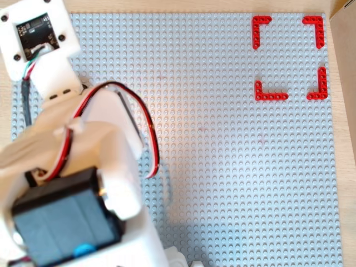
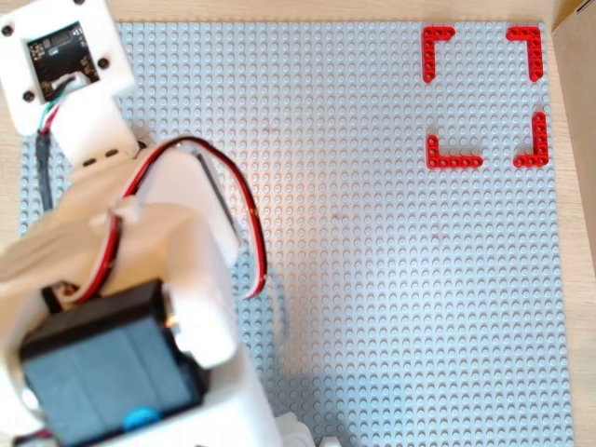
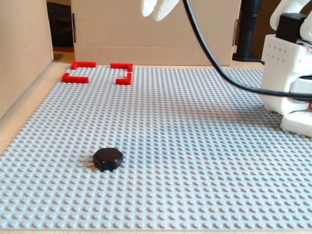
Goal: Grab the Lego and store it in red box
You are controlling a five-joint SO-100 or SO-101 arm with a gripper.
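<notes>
**Arm raised, black Lego waiting far from the red box**

In the fixed view, the black hexagonal Lego sits flat on the grey baseplate near the front, well apart from the red box at the far left corner. The box is empty. Only the white tips of the fingers show at the top edge, high above; I cannot tell how wide they stand. In both overhead views the arm hides the Lego entirely. The likely risks: a descent that lands off-centre, or fingers slipping on the low, glossy piece.
</notes>
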